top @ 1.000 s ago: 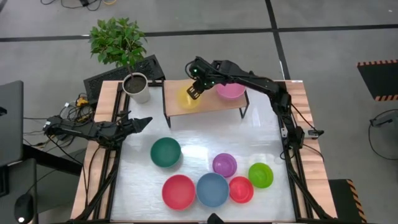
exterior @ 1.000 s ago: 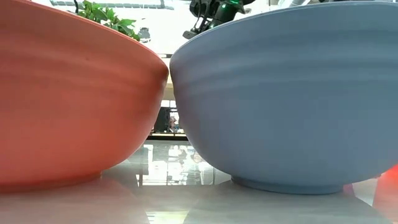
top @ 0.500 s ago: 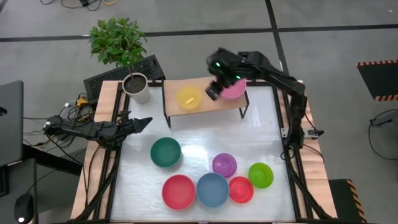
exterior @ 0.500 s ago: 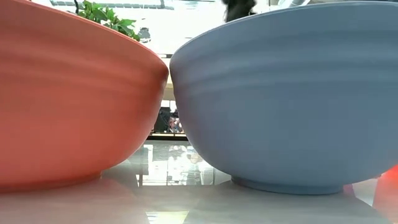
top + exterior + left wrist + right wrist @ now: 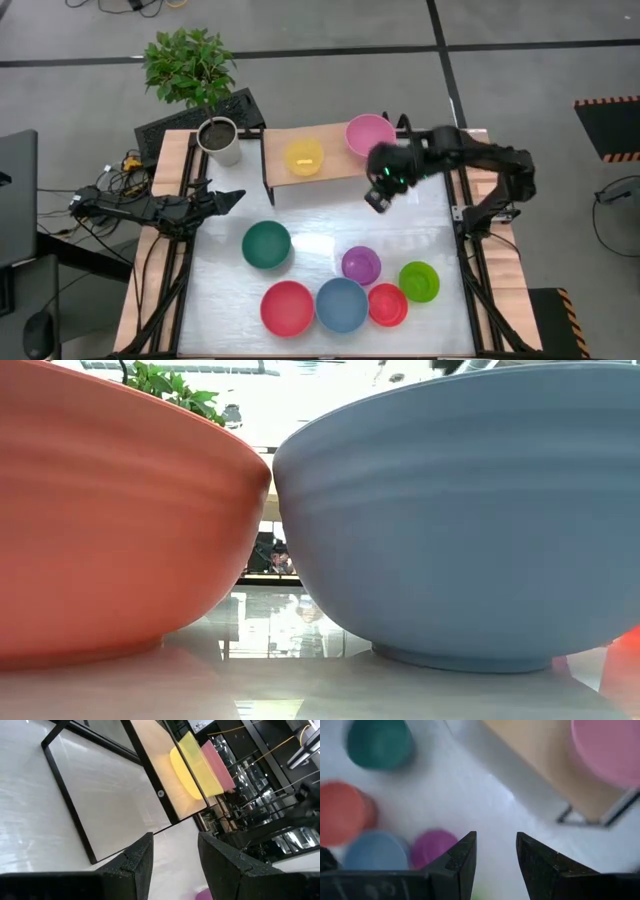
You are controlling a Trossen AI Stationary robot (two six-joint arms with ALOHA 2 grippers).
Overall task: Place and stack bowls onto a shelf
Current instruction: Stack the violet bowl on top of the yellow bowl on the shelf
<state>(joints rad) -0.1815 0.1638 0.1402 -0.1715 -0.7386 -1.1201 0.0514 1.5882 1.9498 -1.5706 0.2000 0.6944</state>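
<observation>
The shelf is a light-wood board on black legs at the table's far side. On it rest a yellow bowl and a pink bowl, both upright. My right gripper hangs open over the bare table, just in front of the shelf's right end, touching nothing. On the table stand the dark green, purple, light green, big red, blue and small red bowls. My left gripper waits open at the table's left edge.
A white plant pot stands left of the shelf. Bare tabletop lies between the shelf and the bowls. The low view is filled by the red bowl and the blue bowl. The left wrist view shows the shelf with the yellow bowl.
My right gripper has left the yellow bowl on the shelf and swung toward the table's right, past the pink bowl. It then came toward the near edge, off the shelf and over the table. The yellow bowl has stayed where it was.
</observation>
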